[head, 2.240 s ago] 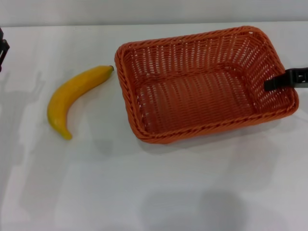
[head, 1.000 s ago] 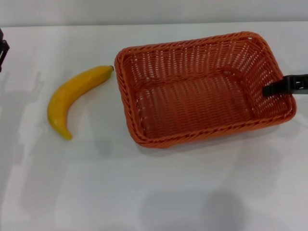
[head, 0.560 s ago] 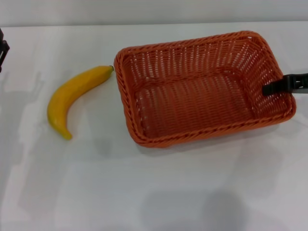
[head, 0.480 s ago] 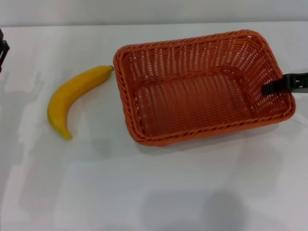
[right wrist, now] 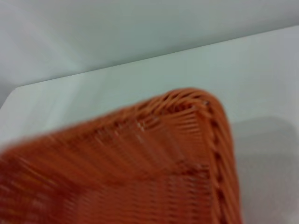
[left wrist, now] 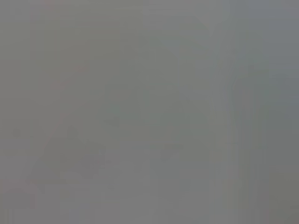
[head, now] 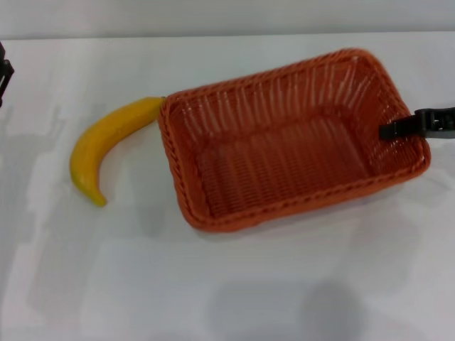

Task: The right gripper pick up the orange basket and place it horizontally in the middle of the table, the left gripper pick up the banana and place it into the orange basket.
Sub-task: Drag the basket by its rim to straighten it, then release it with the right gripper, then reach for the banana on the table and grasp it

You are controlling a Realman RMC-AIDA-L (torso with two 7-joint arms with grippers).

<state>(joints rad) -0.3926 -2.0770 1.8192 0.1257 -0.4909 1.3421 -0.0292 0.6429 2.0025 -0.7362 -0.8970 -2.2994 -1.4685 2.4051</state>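
Orange wicker fills my right wrist view: the orange basket (head: 291, 138) is held by my right gripper (head: 389, 130), whose black fingers (head: 398, 128) are clamped on the right-hand short wall, one of them showing inside the rim. Compared with half a second ago, the basket has swung and slid with those fingers toward my left, so it sits more skewed on the white surface (head: 213, 284). Its far-left corner now meets the upper end of the banana (head: 103, 145) and covers the tip, where before a small gap showed. The banana itself has not shifted; it lies well to the left of my right fingers. My left gripper (head: 4, 74) waits at the left edge, just a dark sliver, with its fingers wide open.
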